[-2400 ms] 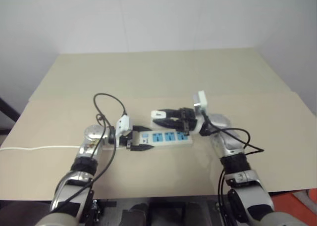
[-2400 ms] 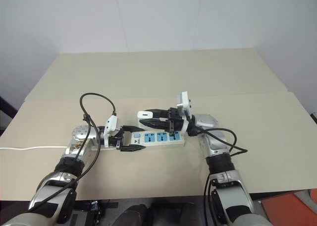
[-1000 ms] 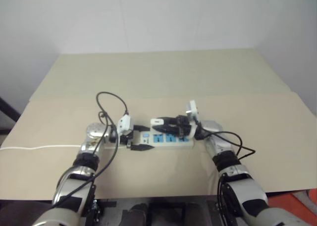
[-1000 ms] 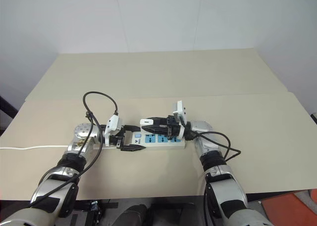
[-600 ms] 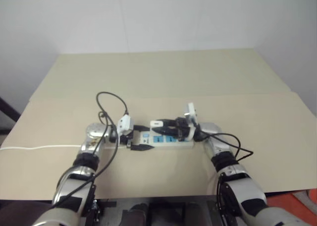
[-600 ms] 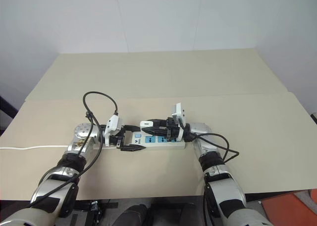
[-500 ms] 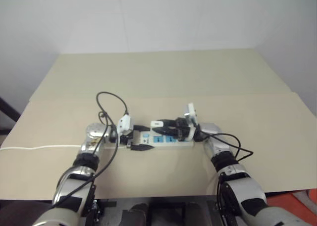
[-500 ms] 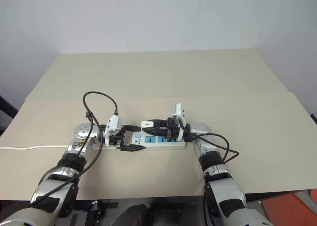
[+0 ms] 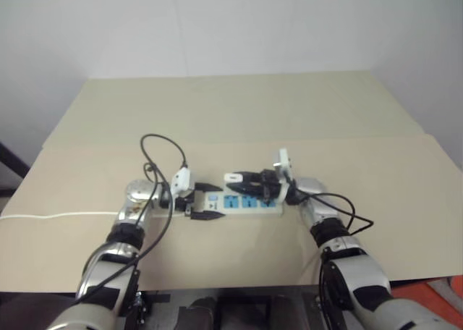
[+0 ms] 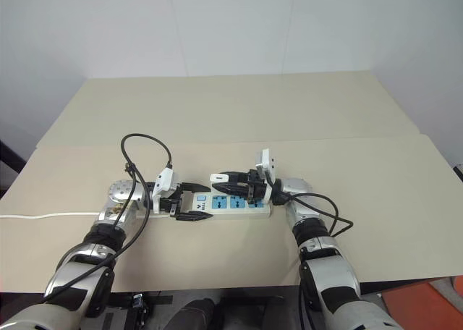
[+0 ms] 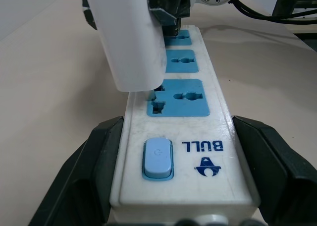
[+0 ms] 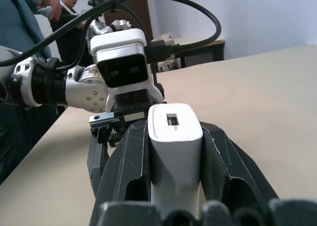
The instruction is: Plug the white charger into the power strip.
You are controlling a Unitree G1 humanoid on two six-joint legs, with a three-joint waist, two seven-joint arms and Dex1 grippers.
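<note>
Crosswise on the table, power strip (image 10: 233,203) clamped by left pincer (image 10: 192,202), right pincer (image 10: 226,180) gripping white charger (image 12: 175,145) lengthwise

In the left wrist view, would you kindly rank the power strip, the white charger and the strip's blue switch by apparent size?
1. power strip, largest.
2. white charger, though it is raised nearer the camera, which may inflate it.
3. blue switch, clearly smallest.

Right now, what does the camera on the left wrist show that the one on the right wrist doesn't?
Left wrist camera alone: the power strip seen close up, with its blue sockets, blue switch and brand mark, gripped between the left fingers.

Right wrist camera alone: people standing in the background, the left arm's camera box and a looping black cable.

Both: the white charger held in the right fingers, and the tan table.
</note>
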